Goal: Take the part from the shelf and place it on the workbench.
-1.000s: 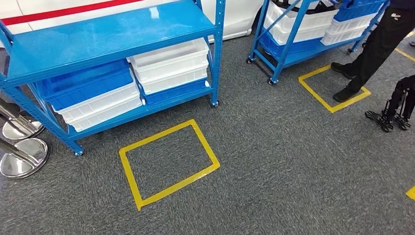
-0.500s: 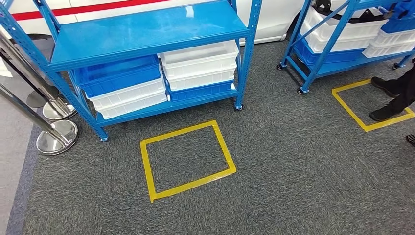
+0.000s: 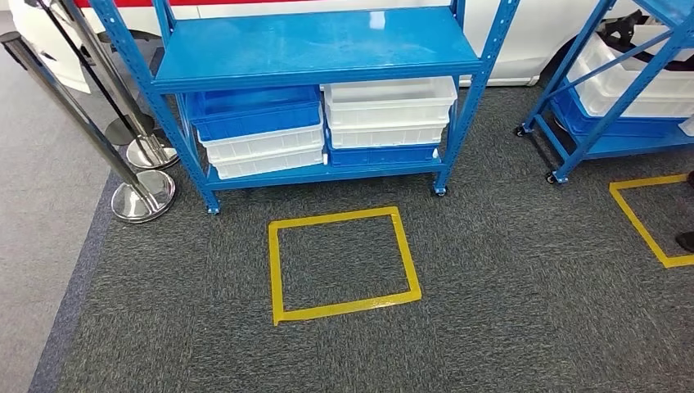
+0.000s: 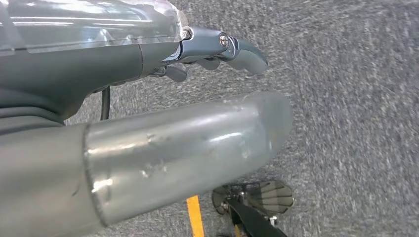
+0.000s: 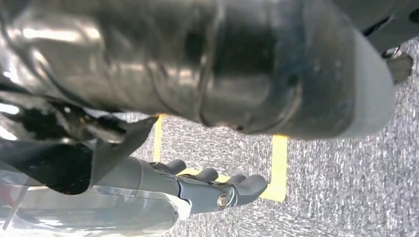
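A blue shelf [image 3: 315, 49] stands straight ahead in the head view, and its middle board is bare. On its bottom board a blue bin [image 3: 254, 115] is stacked on white bins at the left. White bins [image 3: 389, 110] sit on another blue bin at the right. I cannot see what is inside any bin. My left hand [image 4: 99, 64] hangs over the carpet, its fingers [image 4: 242, 52] and thumb [image 4: 197, 143] apart with nothing between them. My right hand [image 5: 148, 180] also hangs low, its fingers [image 5: 232, 190] loosely stretched out and holding nothing.
A yellow tape square [image 3: 344, 307] marks the grey carpet in front of the shelf. Chrome barrier posts [image 3: 143, 196] stand to the left. A second wheeled blue shelf [image 3: 573, 139] with bins stands at the right, beside another yellow square [image 3: 646, 229] and a person's shoe [image 3: 686, 241].
The camera has turned, so the whole scene shifted right. The shelf and yellow square are now centred, the barrier posts have come further in, and the person has nearly left the picture.
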`<act>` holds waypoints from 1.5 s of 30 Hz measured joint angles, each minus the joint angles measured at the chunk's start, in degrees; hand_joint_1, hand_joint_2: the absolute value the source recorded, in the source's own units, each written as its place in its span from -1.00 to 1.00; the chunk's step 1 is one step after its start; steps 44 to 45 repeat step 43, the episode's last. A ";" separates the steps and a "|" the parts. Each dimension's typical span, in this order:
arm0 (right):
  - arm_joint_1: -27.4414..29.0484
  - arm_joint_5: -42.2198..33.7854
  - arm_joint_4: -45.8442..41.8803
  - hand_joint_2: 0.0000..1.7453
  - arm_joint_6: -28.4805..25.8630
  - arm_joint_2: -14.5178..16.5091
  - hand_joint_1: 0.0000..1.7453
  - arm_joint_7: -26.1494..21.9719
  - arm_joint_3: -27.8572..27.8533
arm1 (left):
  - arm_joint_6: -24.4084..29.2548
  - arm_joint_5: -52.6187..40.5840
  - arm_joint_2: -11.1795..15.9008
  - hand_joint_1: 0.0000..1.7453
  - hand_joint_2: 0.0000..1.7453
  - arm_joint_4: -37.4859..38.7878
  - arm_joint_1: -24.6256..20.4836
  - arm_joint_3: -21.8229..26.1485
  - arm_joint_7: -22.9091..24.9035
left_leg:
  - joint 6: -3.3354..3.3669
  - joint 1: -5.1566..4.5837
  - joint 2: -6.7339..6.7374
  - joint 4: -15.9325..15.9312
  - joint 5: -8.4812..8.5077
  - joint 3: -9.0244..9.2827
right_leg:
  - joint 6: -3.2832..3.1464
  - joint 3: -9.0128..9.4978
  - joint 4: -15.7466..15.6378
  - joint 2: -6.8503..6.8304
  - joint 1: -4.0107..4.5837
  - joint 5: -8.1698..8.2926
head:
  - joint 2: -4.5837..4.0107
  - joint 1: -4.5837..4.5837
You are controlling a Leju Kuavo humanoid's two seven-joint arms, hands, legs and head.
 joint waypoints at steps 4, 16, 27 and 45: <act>0.10 0.03 0.13 -1.00 -0.04 -0.12 -1.00 -0.09 -0.30 | -0.18 0.03 -0.07 -1.00 -1.00 -0.08 -0.29 0.01 -0.10 | 1.09 0.22 -1.43 -0.50 0.45 0.11 | 0.40 -6.02 12.22 4.68 -0.20 -6.37 | 0.00 0.02; 0.35 1.22 -0.19 -1.00 0.66 0.14 -1.00 0.00 -2.97 | -0.61 4.49 -1.17 -1.00 -1.00 -0.55 -0.53 2.07 -1.75 | -1.56 0.01 -3.12 2.67 -2.76 0.07 | -1.74 -1.25 -0.54 5.40 -0.18 1.71 | 0.00 0.01; 0.57 5.03 -2.09 -1.00 3.08 1.60 -1.00 0.44 -6.60 | -1.37 2.58 -4.94 -1.00 -1.00 -4.41 0.23 4.11 -1.45 | -0.34 -0.65 -1.02 2.08 1.03 -2.46 | -1.00 2.94 -0.84 4.21 -0.01 -1.72 | 0.00 0.01; -0.54 11.00 -2.14 -1.00 3.80 1.52 -1.00 -2.02 -12.82 | -2.86 -0.13 -5.34 -1.00 -1.00 -5.34 0.37 4.11 -1.51 | 0.25 -0.68 -2.41 0.22 -5.02 5.26 | -0.61 -6.14 1.95 5.17 0.57 3.46 | 0.00 0.03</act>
